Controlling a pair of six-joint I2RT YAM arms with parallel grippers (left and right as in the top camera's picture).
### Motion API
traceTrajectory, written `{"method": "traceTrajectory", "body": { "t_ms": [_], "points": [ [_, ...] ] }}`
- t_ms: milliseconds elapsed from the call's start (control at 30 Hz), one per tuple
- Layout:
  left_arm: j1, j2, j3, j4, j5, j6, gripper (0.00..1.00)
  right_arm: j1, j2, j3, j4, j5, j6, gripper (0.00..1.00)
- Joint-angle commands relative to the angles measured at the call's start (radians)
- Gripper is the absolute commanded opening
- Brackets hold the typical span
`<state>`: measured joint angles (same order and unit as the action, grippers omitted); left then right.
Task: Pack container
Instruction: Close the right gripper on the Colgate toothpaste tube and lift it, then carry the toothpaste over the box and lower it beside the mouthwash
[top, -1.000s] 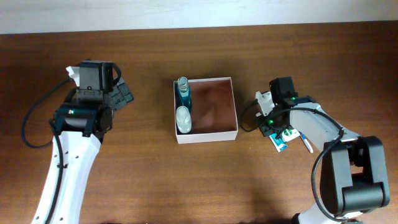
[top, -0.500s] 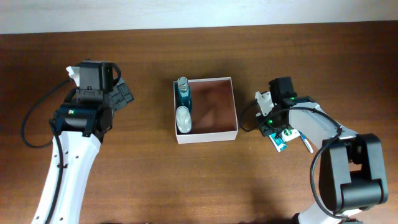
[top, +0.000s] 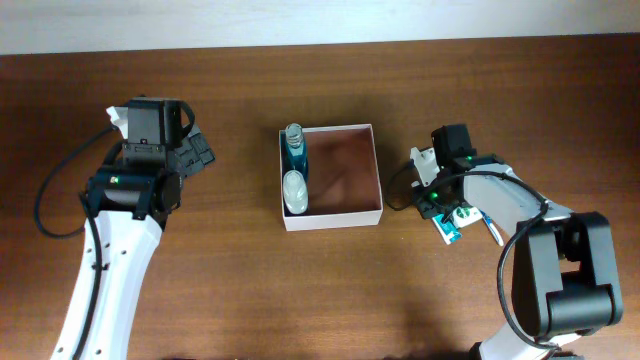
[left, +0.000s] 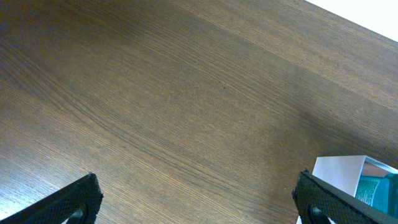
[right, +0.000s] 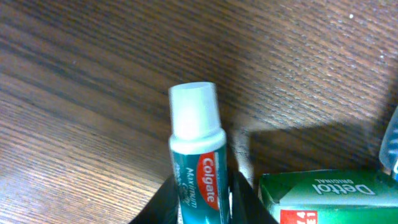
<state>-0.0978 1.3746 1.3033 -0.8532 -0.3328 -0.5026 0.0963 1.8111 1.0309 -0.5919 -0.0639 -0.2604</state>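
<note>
The container (top: 379, 172), a square white-walled box with a reddish-brown inside, sits at the table's middle. A blue bottle (top: 294, 146) and a white-capped bottle (top: 294, 190) stand along its left wall. Its corner (left: 339, 175) shows in the left wrist view. My left gripper (top: 198, 151) is open and empty over bare wood (left: 199, 200), left of the container. My right gripper (top: 441, 203) is to the right of the container, shut on a Colgate toothpaste tube (right: 196, 146) with a white cap; the tube also shows in the overhead view (top: 449, 230).
A green Dettol box (right: 323, 194) lies right beside the tube. A thin white item (top: 494, 229) lies just right of it. The table's far edge runs along the top of the overhead view.
</note>
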Motion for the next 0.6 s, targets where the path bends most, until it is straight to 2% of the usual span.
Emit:
{"method": "traceTrajectory", "body": {
  "t_ms": [0, 167, 467, 567],
  "points": [
    [0.003, 0.005, 0.008, -0.001, 0.0, -0.005, 0.99, 0.008, 0.026, 0.021, -0.017, -0.003, 0.043, 0.15],
    [0.003, 0.005, 0.008, -0.001, 0.0, -0.005, 0.99, 0.008, 0.024, 0.106, -0.107, -0.003, 0.094, 0.05],
    [0.003, 0.005, 0.008, -0.001, 0.0, -0.005, 0.99, 0.009, 0.022, 0.31, -0.283, -0.04, 0.128, 0.04],
    [0.003, 0.005, 0.008, -0.001, 0.0, -0.005, 0.99, 0.014, 0.02, 0.406, -0.351, -0.047, 0.192, 0.04]
  ]
}}
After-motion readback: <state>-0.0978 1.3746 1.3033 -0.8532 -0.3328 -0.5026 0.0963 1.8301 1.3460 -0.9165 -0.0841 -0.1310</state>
